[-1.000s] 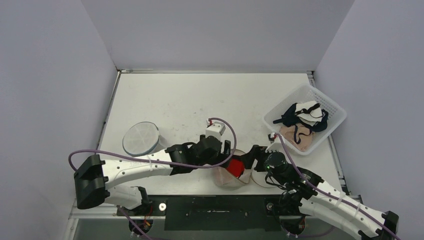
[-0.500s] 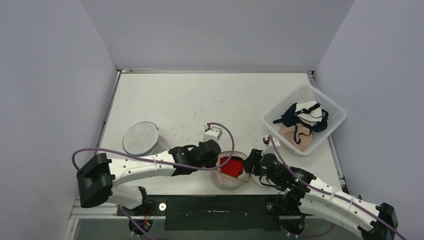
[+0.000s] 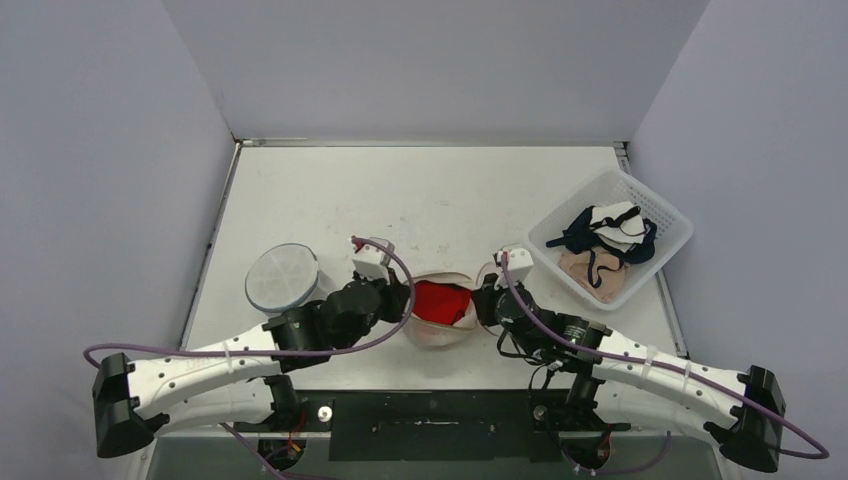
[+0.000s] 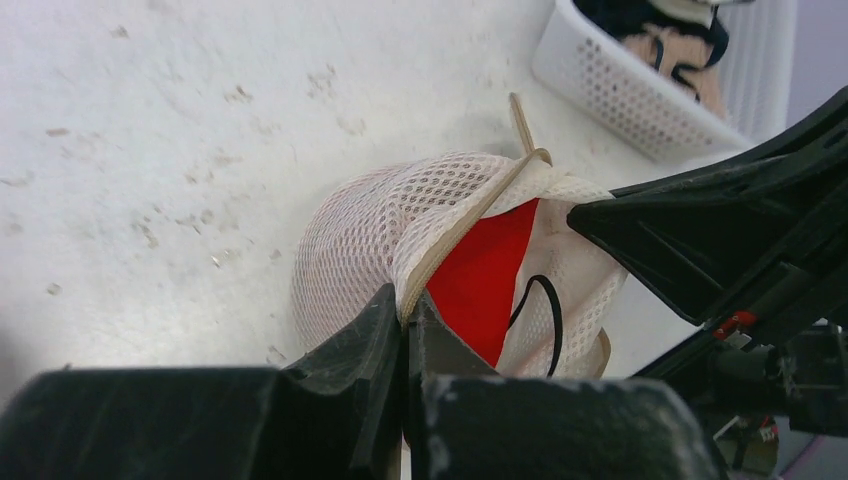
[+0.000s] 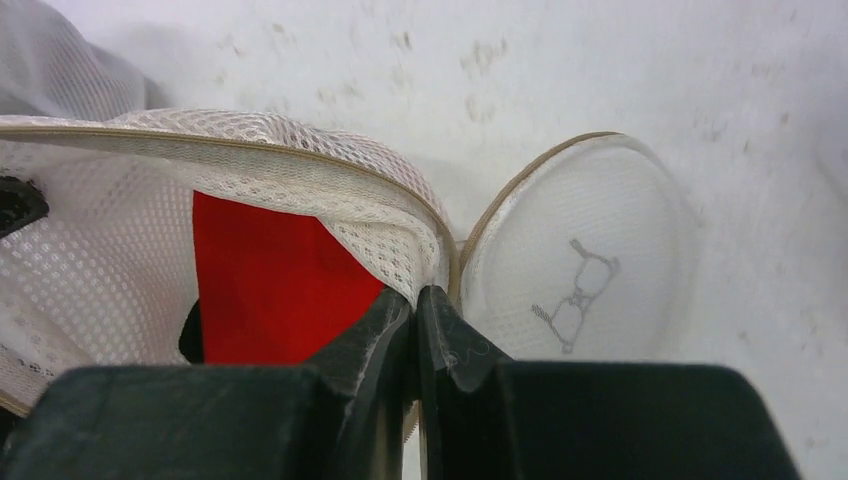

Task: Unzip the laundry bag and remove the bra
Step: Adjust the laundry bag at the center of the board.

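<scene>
Left hand: pressed together, pinching the tan-trimmed rim of the laundry bag at the left of its mouth.
Right hand: pressed together on the same rim at the opposite side, just where the round flap joins the body.
Bag state: the mouth stands open between the two hands and the flap hangs folded out from the raised rim. The unzip step looks done.
Bag location: centre of the bench near its front edge, between the two wrists in the top view.
Bra: red, bunched inside the bag and showing through the mouth. A black loop (probably a strap, too small to confirm) lies over its lower edge.
Handling, bag: light, limp mesh that is likely to collapse when released and to snag easily. The trim is the firmest line, so hold there, as both hands do.
Handling, bra: soft, light and compressible. It is not fragile, but straps and hooks are likely to catch in the mesh.
Grip point, bra: the exposed red fold nearest the mouth. Pinch a thick bunch of cloth rather than a strap alone.
Next move, judged: one hand must give up the rim to reach in. The other holds the bag down so that it does not lift with the garment.
Surroundings: a white basket with other garments sits to the right, well apart. A round mesh drum stands to the left.
</scene>
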Tool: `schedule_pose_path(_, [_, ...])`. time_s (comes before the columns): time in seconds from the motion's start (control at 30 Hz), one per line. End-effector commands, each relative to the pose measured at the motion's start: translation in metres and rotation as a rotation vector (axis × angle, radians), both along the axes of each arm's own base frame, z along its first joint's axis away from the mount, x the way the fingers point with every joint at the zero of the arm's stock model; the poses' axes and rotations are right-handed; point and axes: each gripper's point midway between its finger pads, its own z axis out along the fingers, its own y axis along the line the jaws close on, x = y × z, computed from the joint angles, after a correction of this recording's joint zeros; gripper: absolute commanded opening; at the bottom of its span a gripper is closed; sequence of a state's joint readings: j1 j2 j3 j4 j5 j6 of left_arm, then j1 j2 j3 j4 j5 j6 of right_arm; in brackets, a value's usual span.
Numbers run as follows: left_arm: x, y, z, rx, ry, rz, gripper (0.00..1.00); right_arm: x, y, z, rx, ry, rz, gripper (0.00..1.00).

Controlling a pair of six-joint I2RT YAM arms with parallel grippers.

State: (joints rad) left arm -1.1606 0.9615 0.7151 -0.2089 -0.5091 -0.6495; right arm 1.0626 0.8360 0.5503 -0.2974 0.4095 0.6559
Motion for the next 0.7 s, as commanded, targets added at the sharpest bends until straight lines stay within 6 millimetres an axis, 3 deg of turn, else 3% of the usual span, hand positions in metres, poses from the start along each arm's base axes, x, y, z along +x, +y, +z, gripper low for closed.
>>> schedule_pose_path(0.0, [0.024, 0.023, 0.055, -0.069, -0.189, 0.119, 0.00, 0.034, 0.012, 0.064, 0.030, -0.257, -0.030, 0.05])
schedule_pose_path(0.07, [0.026, 0.030, 0.043, -0.056, -0.178, 0.141, 0.00, 0.037, 0.015, 0.054, 0.027, -0.258, -0.037, 0.05])
schedule_pose_path(0.17, [0.024, 0.031, 0.007, -0.035, -0.114, 0.145, 0.00, 0.036, 0.015, 0.023, 0.020, -0.216, -0.059, 0.05])
schedule_pose_path(0.3, [0.019, 0.026, -0.045, -0.008, -0.028, 0.137, 0.00, 0.029, 0.003, -0.020, 0.016, -0.146, -0.103, 0.05])
schedule_pose_path(0.37, [0.019, 0.020, -0.060, -0.016, -0.004, 0.135, 0.00, 0.025, -0.005, -0.037, 0.011, -0.116, -0.123, 0.05])
schedule_pose_path(0.5, [0.016, 0.012, -0.082, 0.007, 0.041, 0.117, 0.00, 0.020, -0.016, -0.049, 0.000, -0.079, -0.161, 0.08])
schedule_pose_path(0.57, [0.016, 0.008, -0.087, 0.021, 0.051, 0.104, 0.00, 0.016, -0.022, -0.048, -0.009, -0.067, -0.173, 0.22])
schedule_pose_path(0.63, [0.015, 0.006, -0.088, 0.028, 0.057, 0.096, 0.00, 0.013, -0.025, -0.038, 0.012, -0.066, -0.179, 0.47])
schedule_pose_path(0.67, [0.016, 0.004, -0.086, 0.027, 0.057, 0.090, 0.00, 0.012, -0.026, -0.029, 0.034, -0.075, -0.177, 0.55])
